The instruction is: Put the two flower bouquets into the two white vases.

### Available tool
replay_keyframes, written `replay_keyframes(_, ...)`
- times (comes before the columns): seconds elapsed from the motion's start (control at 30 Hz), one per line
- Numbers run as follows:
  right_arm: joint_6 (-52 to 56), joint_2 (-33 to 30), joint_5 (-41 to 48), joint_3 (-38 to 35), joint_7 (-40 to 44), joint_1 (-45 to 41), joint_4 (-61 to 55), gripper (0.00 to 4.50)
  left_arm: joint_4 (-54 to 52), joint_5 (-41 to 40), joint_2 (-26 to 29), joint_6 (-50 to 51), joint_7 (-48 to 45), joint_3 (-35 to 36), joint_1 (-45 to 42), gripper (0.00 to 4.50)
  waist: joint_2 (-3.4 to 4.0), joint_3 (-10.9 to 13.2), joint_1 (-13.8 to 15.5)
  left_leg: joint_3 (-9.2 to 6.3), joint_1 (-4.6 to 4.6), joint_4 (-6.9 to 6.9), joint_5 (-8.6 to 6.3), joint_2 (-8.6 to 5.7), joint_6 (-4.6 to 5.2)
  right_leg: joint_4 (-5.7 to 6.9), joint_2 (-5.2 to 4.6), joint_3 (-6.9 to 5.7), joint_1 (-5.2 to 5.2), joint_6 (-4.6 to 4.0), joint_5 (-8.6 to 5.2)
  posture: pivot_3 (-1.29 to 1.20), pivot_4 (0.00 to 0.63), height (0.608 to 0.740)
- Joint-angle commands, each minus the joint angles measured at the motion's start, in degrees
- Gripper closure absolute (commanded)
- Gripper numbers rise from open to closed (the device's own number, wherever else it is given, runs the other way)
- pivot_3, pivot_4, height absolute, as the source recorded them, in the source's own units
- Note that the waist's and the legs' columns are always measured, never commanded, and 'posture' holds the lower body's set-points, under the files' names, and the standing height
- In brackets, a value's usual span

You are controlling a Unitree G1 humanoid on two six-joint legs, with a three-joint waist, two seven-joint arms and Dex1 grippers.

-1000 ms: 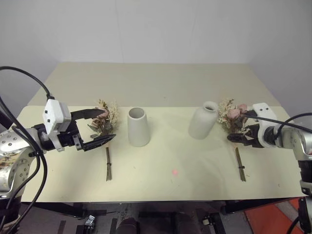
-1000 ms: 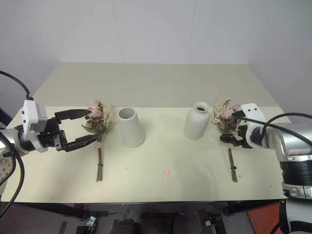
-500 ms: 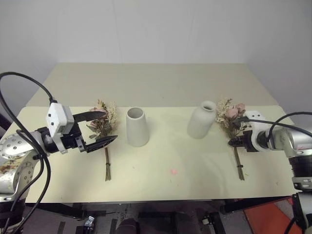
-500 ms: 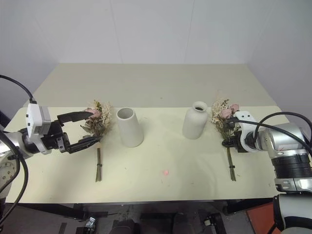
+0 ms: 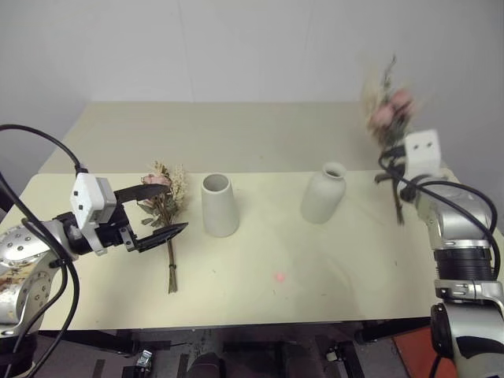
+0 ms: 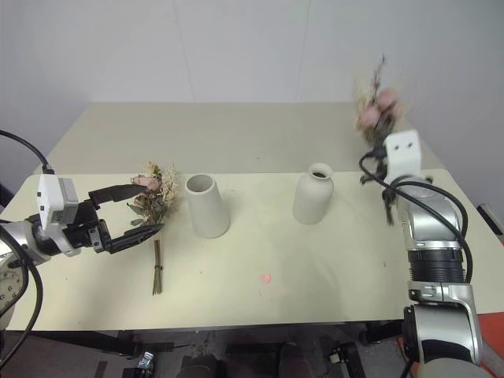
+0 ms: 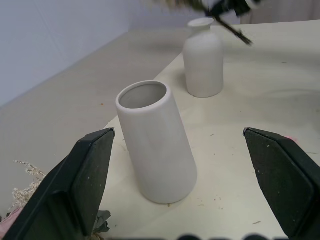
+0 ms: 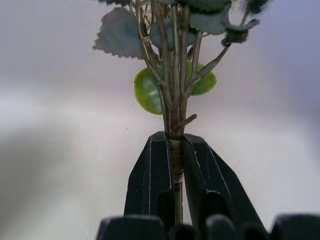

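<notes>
Right pincer (image 8: 175,165) clamps the raised bouquet (image 5: 387,106), stems hanging vertical, right of the bottle vase (image 5: 323,193); left pincer (image 5: 161,209) gapes wide.

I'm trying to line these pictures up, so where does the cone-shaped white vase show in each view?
Left eye view: cone vase stands left of centre on the table.
Right eye view: the same spot, left of centre.
Left wrist view: in the middle, between the left gripper's open fingers.
Shared landmark: the bottle vase.
</notes>
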Motion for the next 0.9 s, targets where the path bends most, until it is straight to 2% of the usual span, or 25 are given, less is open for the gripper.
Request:
replay_keyframes(0.03,-18.5,5.4,5.06,-7.21,0.22,-1.38,-5.0,4.38,-1.04,-1.86,-0.74,-1.48,0.33,1.75,-1.69,0.0,-0.01,0.0,-0.14,0.0,0.0,0.0,0.0,0.01,0.0,-0.02,0.0,0.0,0.02,0.0,0.01,0.0,0.15,0.74)
replay_keyframes(0.1,-22.89,8.8,10.67,-10.48,3.73,-0.72,-7.08,4.38,-0.88,-1.7,-0.94,-1.63,0.28,1.7,-2.01,0.0,-0.01,0.0,-0.37,-0.03,0.01,0.01,0.0,0.04,0.0,-0.01,0.02,0.0,0.03,-0.02,0.07,0.0,0.15,0.74)
replay_keyframes(0.17,-22.42,12.08,18.64,-13.37,7.13,-0.7,-9.83,4.38,-0.72,-1.7,-1.22,-1.55,0.51,1.52,-2.35,0.0,-0.01,0.0,-0.29,-0.05,0.03,0.02,0.0,0.05,0.0,0.02,0.02,0.0,0.04,-0.03,0.1,0.0,0.15,0.74)
replay_keyframes(0.23,-21.01,13.43,22.44,-13.74,9.07,-0.4,-12.0,4.38,-0.8,-1.9,-1.23,-1.26,0.5,1.47,-2.31,0.0,0.01,0.0,-0.28,-0.08,0.08,0.03,0.0,0.06,0.0,0.04,0.01,-0.01,0.07,-0.04,0.11,0.0,0.15,0.74)
replay_keyframes(0.57,-13.31,13.86,25.96,-7.81,12.16,2.19,-18.19,4.38,-1.08,-1.43,-0.97,-1.37,0.04,1.26,-1.62,0.0,0.03,0.01,-0.36,-0.08,0.18,0.01,0.0,0.09,0.0,0.1,0.06,-0.03,0.07,-0.07,0.13,0.0,0.15,0.74)
replay_keyframes(0.9,-11.87,14.43,26.24,-6.93,12.61,4.51,-18.9,4.38,-1.89,-1.56,-1.0,-1.36,0.4,1.9,0.18,0.0,0.05,0.02,-0.19,-0.08,0.17,0.02,0.0,0.07,0.0,0.1,0.05,-0.04,0.08,-0.07,0.13,0.0,0.15,0.74)
